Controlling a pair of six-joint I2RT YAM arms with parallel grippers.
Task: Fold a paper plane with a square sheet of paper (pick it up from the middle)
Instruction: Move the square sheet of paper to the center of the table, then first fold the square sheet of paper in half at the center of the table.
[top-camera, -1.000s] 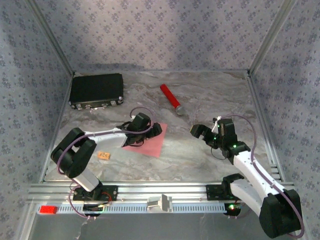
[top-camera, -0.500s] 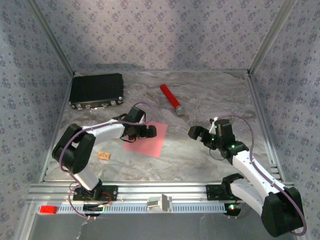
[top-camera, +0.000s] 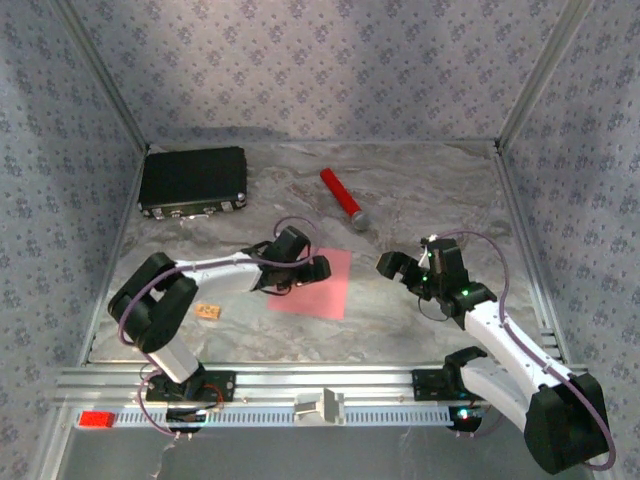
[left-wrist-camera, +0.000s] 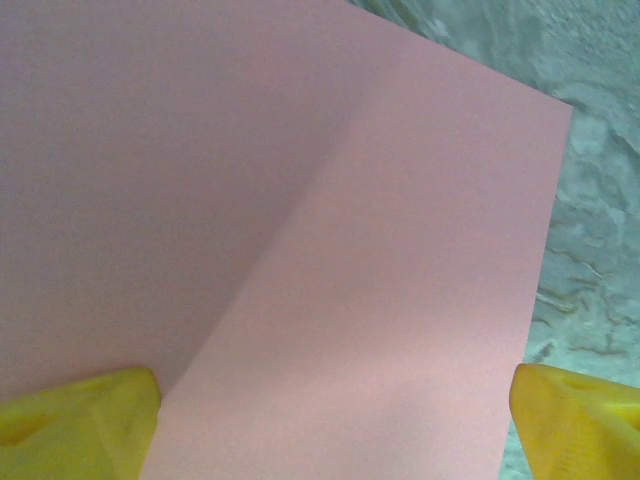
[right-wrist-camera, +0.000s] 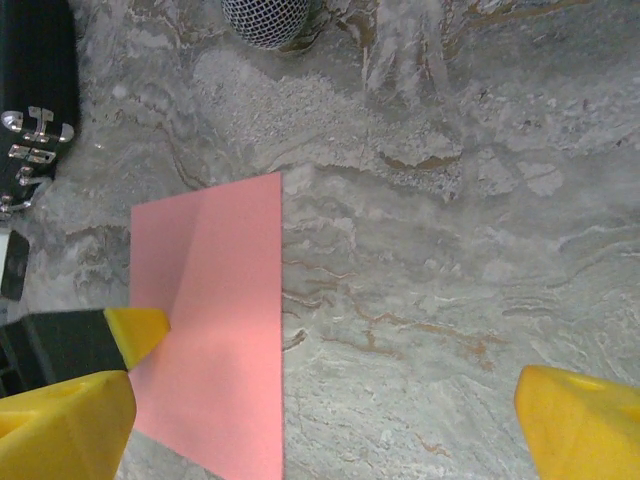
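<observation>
The square sheet of paper lies flat on the marble table, pink-red, just left of the middle. My left gripper hovers low over its left part, open. In the left wrist view the sheet spans nearly the whole width between the yellow fingertips, with a soft diagonal shade line running up from the left one. My right gripper stands open a little to the right of the sheet, over bare marble. In the right wrist view the sheet lies at the left. The paper plane is out of view.
A black case lies at the back left. A red cylinder with a grey tip lies behind the sheet. A small tan block sits near the left arm. A metal rail borders the front; patterned walls close in the sides.
The sheet has slid to the right and turned slightly, and my left gripper has moved right along with it. The right arm has barely shifted.
</observation>
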